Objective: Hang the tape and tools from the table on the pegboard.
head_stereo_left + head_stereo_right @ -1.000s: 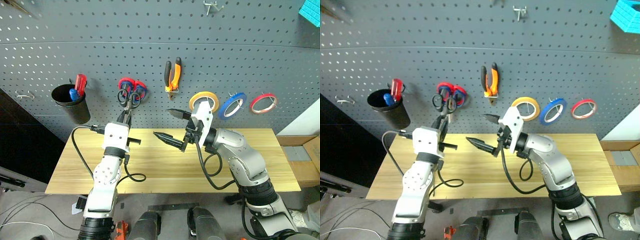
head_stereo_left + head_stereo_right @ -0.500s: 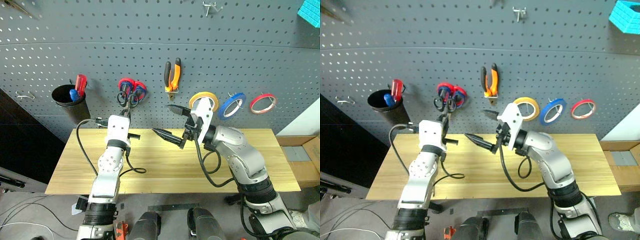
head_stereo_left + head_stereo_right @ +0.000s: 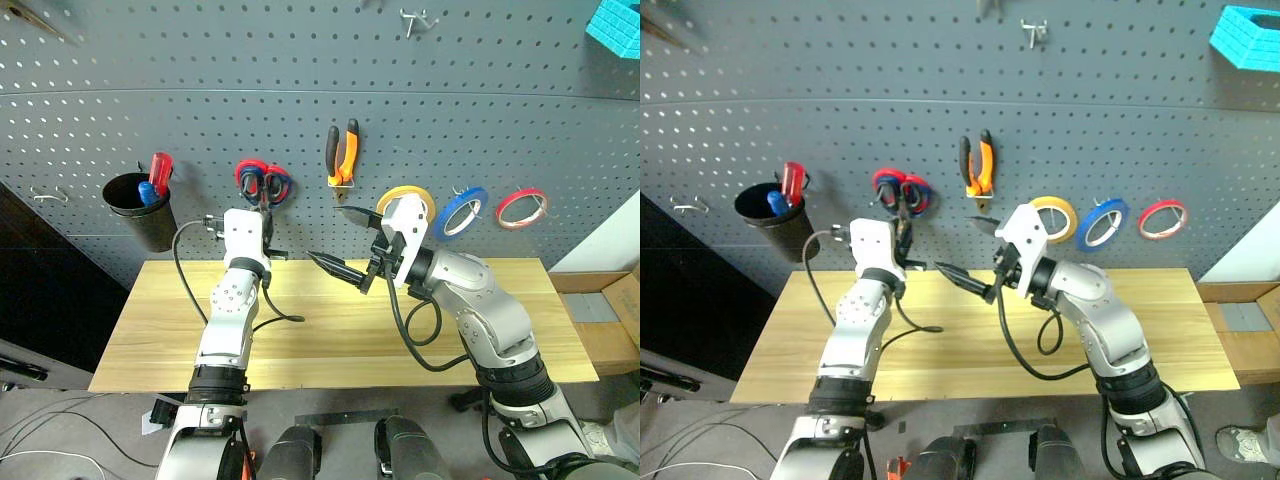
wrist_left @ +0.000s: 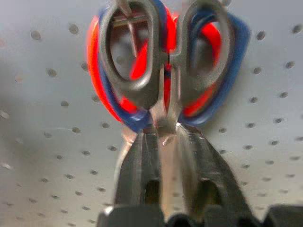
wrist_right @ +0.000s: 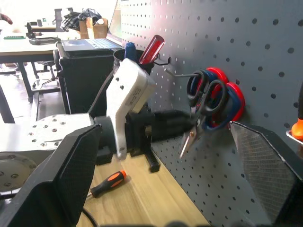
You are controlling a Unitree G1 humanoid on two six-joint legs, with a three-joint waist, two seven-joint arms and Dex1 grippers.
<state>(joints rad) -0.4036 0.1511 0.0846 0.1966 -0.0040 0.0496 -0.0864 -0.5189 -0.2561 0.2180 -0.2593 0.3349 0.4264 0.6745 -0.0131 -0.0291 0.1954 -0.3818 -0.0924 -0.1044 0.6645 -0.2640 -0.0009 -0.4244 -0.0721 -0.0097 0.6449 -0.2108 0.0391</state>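
The small black-handled scissors (image 4: pixel 128 56) hang by a handle loop on a pegboard (image 3: pixel 300 80) hook, in front of the red-and-blue scissors (image 4: pixel 94 61). My left gripper (image 4: pixel 165 135) is shut on their blades just below the pivot, pressed up to the board. My right gripper (image 3: pixel 337 243) hovers open and empty over the table (image 3: pixel 330 330), just right of the left one. The pliers (image 3: pixel 343 152) hang above it. The yellow tape (image 3: pixel 405 197) hangs on the board behind its white housing. The black-and-orange screwdriver (image 5: pixel 106 183) lies on the table below my left arm.
A black cup (image 3: pixel 140 215) with a red-handled screwdriver hangs at the left. Blue tape (image 3: pixel 462 210) and red tape (image 3: pixel 522 205) hang right of the yellow one. Bare hooks sit at the far left (image 3: pixel 45 192) and top (image 3: pixel 415 18).
My left arm has stretched forward and carried the black scissors up to the hook over the red-and-blue pair. The right arm has kept still.
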